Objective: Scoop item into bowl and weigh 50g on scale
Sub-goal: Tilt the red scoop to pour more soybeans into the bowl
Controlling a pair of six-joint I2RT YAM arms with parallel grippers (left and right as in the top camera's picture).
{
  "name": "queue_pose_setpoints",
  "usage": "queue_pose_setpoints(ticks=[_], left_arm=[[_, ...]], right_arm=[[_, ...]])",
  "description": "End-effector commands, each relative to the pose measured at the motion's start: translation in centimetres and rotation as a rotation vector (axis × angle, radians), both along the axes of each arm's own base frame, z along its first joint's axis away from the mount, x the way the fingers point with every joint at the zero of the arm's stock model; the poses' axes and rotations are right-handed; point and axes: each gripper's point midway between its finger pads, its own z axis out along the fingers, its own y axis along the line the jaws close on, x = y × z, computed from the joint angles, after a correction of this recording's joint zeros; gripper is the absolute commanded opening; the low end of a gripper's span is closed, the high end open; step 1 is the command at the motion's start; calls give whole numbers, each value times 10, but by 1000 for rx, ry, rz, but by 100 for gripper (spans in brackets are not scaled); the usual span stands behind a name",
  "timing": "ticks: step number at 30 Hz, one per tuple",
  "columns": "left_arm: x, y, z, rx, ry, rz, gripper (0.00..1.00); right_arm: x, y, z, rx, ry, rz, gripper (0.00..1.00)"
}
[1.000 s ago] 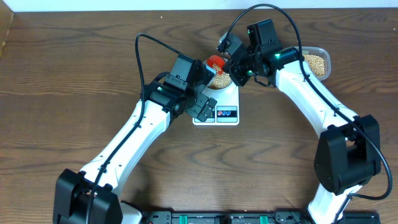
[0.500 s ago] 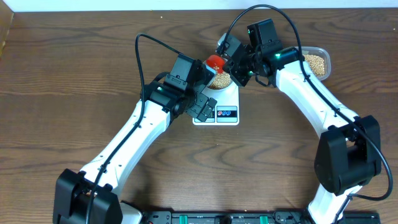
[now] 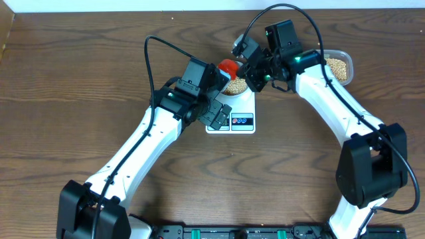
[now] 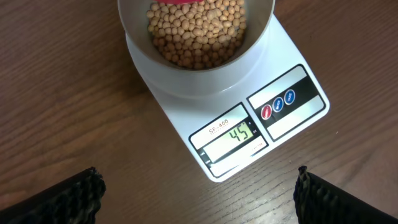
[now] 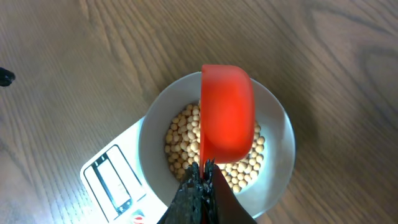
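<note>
Nearest the robot's base, the left gripper (image 4: 196, 202) hangs well above the brown wood-grain table (image 3: 66, 99) with its fingers spread wide apart and nothing between them. It is parked just in front of the flat white rectangular digital scale (image 4: 186, 118). That placement looks deliberate: its wrist camera gets a clean look at the scale's small grey display (image 4: 231, 135) while the arm touches nothing that could disturb the weight. The display reads 45, short of the fifty the task asks for, and the round buttons (image 4: 278, 104) sit beside it on the front edge.

Behind the display, the small round pale blue-white bowl (image 5: 280, 124) stands centred on the scale, so everything in it gets weighed. The small round tan-yellow beans (image 4: 199, 31) cover its bottom in a shallow heap.

Directly above the bowl, the right gripper (image 5: 202, 180) is clamped tight on the thin handle of a red-orange plastic scoop (image 5: 227, 112). The scoop hovers within the rim, so any beans it drops land inside and not on the table. Only its smooth outer side shows, so I cannot tell whether any beans are left in it.

Farthest back on the right, a clear rounded-rectangular plastic tub (image 3: 337, 65) holds the bean supply within easy reach of the right arm. My judgement is that a small top-up is needed, and an overshoot is the main risk.
</note>
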Motion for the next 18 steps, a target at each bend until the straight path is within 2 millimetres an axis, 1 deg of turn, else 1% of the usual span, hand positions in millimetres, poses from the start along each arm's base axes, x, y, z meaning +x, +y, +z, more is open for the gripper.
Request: queue_pose_setpoints(ticks=[1,18], left_arm=[[1,2,7,2,-24,-9,100],[1,2,7,2,-24,-9,100]], right_arm=[[1,-2,21,45,-13,-21,1],[3,-5,21,44,-16,-26,1]])
